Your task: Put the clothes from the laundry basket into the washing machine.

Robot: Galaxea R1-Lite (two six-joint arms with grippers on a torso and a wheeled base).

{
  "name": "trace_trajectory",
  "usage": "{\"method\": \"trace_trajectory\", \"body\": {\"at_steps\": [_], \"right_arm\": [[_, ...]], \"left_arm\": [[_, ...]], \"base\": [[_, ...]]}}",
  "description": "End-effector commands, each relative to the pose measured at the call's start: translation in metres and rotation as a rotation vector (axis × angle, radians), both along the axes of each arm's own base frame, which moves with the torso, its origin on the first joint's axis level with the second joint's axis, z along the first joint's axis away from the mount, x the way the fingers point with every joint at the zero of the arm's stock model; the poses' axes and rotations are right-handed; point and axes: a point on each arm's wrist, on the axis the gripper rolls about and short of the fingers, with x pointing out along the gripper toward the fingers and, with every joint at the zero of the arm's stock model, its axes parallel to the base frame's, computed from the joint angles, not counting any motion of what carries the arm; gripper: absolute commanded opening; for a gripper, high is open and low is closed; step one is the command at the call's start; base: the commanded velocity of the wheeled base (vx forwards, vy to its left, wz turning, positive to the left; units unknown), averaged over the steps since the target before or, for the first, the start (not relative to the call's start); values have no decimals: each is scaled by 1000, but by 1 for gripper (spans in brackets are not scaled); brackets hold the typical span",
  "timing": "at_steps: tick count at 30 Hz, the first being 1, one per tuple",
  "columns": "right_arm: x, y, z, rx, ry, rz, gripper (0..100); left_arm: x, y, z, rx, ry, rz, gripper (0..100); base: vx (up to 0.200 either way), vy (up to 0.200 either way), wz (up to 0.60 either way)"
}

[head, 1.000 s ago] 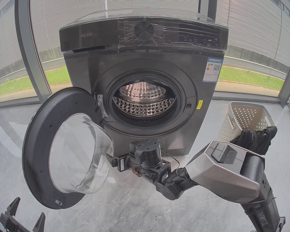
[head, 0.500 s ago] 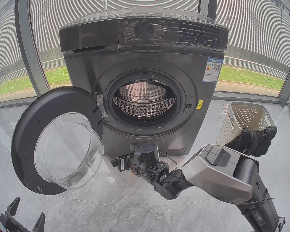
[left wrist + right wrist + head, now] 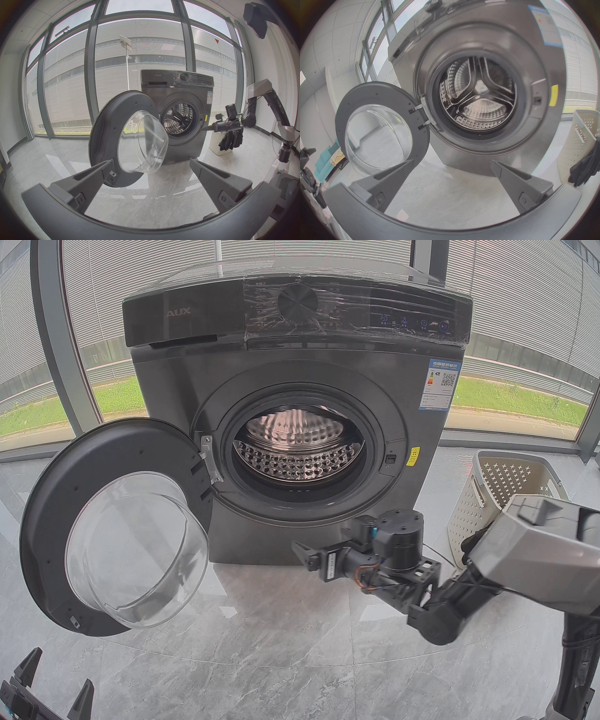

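One grey front-loading washing machine (image 3: 300, 427), round door (image 3: 112, 527) swung wide left. One white perforated laundry basket (image 3: 500, 484) beside its right edge, black clothes (image 3: 231, 139) over rim. Two hands: right hand (image 3: 451, 163) apart above open floor before machine; left hand (image 3: 151, 162) apart

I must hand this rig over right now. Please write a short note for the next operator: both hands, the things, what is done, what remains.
Left hand: open, empty, low at the robot's left side.
Right hand: open, empty, low before the washing machine, facing the drum.
Done: door stands open; no clothes visible in the drum.
Dark clothes hang over the laundry basket rim, right of the machine.
To do: grasp the clothes, load them into the drum.
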Motion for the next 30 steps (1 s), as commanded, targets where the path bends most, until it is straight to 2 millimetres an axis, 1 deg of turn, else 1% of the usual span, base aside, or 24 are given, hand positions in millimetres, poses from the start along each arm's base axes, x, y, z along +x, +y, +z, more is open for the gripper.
{"method": "trace_trajectory", "body": {"at_steps": [1, 5, 6, 7, 10, 11, 12, 16, 19, 20, 21, 23, 24, 26, 28, 29, 30], "right_arm": [[-45, -96, 62, 48, -113, -136, 100], [-70, -128, 63, 51, -121, -181, 100], [-70, -129, 62, 50, -120, -182, 100], [-81, -143, 67, 55, -131, -207, 100], [-91, -155, 73, 56, -144, -231, 100], [-98, -164, 76, 53, -156, -249, 100], [-104, -168, 78, 51, -163, -256, 100], [-130, -181, 85, 61, -187, -263, 100], [-151, -190, 85, 63, -193, -260, 100], [-152, -190, 86, 62, -195, -262, 100], [-164, -196, 85, 62, -200, -260, 100], [-173, -200, 87, 72, -217, -262, 100], [-173, -200, 87, 72, -217, -262, 100], [-187, -208, 89, 87, -246, -276, 100], [-192, -212, 92, 99, -261, -292, 100], [-200, -216, 97, 110, -286, -306, 100], [-200, -216, 97, 110, -286, -306, 100]], "left_arm": [[0, 0, -5, 1, 0, 0, 100], [0, 0, -5, 1, 0, -1, 100], [0, 0, -5, 1, 0, -1, 100], [0, 0, -5, -1, 0, 0, 100], [0, 0, -5, -1, 0, 0, 100], [0, 0, -5, -1, 0, -1, 100], [0, 0, -5, -1, 0, 0, 100], [0, 0, -5, -1, 0, -1, 100], [0, 0, -5, -1, 0, 0, 100], [0, 0, -5, -1, 0, 0, 100], [0, 0, -5, -1, 0, 0, 100], [0, 0, -5, -1, 0, 0, 100], [0, 0, -5, -1, 0, 0, 100], [0, 0, -5, -1, 0, 0, 100], [0, 0, -5, -1, 0, 0, 100], [0, 0, -5, -1, 0, 0, 100], [0, 0, -5, -1, 0, 0, 100]], "base": [[0, 0, 0], [0, 0, 0], [0, 0, 0], [0, 0, 0], [0, 0, 0], [0, 0, 0], [0, 0, 0], [0, 0, 0], [0, 0, 0], [0, 0, 0], [0, 0, 0], [0, 0, 0], [0, 0, 0], [0, 0, 0], [0, 0, 0], [0, 0, 0], [0, 0, 0]]}}
